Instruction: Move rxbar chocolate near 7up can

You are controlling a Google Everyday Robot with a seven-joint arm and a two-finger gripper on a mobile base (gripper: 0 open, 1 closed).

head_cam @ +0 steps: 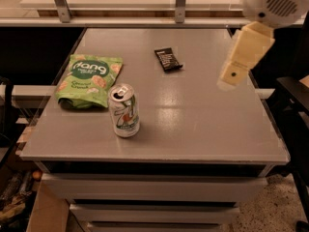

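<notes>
The rxbar chocolate is a small flat black wrapper with white text, lying on the far middle of the grey table. The 7up can stands upright near the front left, silver-white with green and red markings and an opened top. My gripper is at the end of a cream arm piece that reaches in from the upper right. It hangs above the table's right side, to the right of the rxbar and apart from it, holding nothing that shows.
A green chip bag lies flat on the left, just behind and left of the can. A glass-topped rail with metal posts runs along the table's far edge. A dark chair arm stands to the right of the table.
</notes>
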